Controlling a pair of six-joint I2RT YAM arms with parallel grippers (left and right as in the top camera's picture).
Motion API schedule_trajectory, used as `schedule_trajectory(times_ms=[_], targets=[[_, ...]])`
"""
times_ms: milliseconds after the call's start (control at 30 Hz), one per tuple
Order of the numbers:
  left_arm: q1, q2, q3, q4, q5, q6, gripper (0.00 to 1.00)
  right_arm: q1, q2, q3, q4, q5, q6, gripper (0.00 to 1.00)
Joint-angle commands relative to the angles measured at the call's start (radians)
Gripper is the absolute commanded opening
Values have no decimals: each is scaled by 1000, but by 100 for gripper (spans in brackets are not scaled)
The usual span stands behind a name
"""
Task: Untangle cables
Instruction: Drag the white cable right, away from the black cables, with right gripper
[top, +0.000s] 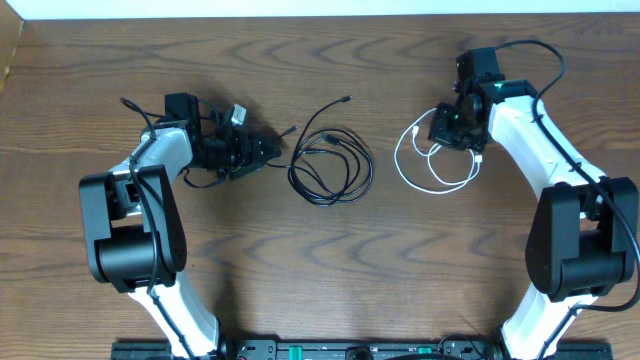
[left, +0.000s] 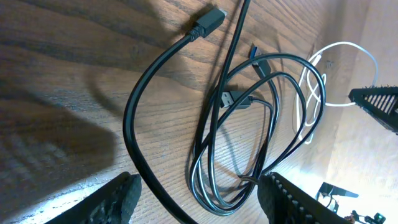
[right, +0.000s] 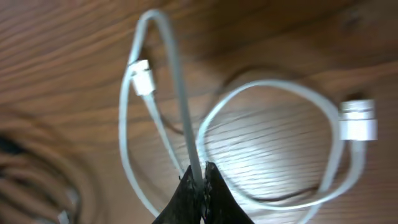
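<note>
Two black cables (top: 330, 165) lie in a loose coil at the table's middle. My left gripper (top: 268, 150) is just to their left, open. In the left wrist view the gripper (left: 202, 205) straddles one thick black cable (left: 134, 134) with a plug end (left: 208, 20) and the edge of the coil (left: 249, 124), touching neither. The white cable (top: 435, 165) lies looped at the right. My right gripper (top: 455, 125) is shut on it; in the right wrist view the gripper (right: 202, 173) pinches one strand of the white cable (right: 177, 93), with white plugs (right: 357, 121) showing.
Bare wooden table (top: 320, 270) surrounds the cables. The arm bases stand at the front left (top: 130, 240) and front right (top: 580, 240). The white cable (left: 317, 93) and the right gripper's tip (left: 376, 102) show at the right of the left wrist view.
</note>
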Motion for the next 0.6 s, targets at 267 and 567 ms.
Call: schedule_trajectory(times_ms=[267, 567], targets=[[0, -16, -4, -6, 5, -6, 65, -6, 12, -2, -34, 277, -7, 2], [0, -16, -4, -6, 5, -6, 65, -7, 12, -2, -160, 277, 94, 9]])
